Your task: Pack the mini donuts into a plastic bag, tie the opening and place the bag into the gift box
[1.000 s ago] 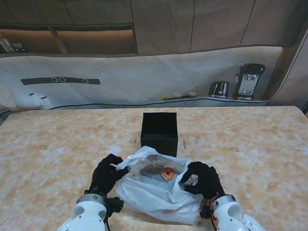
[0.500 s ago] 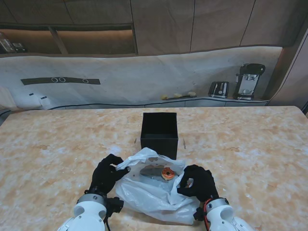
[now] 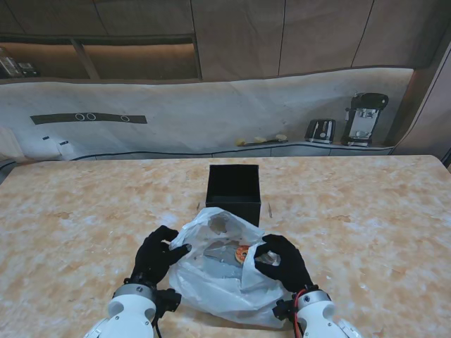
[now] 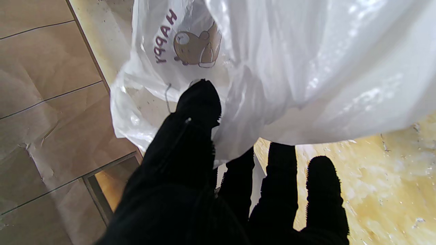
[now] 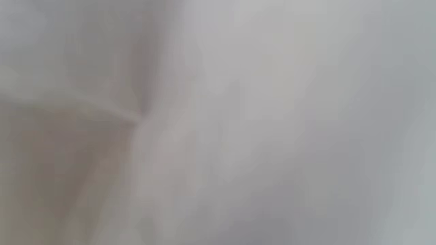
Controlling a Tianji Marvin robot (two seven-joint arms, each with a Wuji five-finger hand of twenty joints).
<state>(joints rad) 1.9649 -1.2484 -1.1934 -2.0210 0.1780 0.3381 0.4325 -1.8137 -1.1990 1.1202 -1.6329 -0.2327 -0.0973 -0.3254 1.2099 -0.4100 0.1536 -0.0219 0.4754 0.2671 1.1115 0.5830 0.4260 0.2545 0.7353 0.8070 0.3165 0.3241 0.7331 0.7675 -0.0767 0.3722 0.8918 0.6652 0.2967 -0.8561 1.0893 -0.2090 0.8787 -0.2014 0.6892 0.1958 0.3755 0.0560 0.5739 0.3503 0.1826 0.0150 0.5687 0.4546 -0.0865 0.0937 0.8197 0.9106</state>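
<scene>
Nearest to me, the left hand (image 3: 156, 255) pinches the left rim of the plastic bag (image 3: 218, 282) between thumb and fingers, while the right hand (image 3: 280, 262) grips the right rim. Between them the mouth gapes, an orange mini donut (image 3: 241, 253) showing inside. Farther off, just beyond the bag, stands the black gift box (image 3: 233, 192), roughly midway between both hands.

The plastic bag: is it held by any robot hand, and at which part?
Both. The left robot hand pinches the plastic bag at its left rim; the right robot hand grips its right rim.
</scene>
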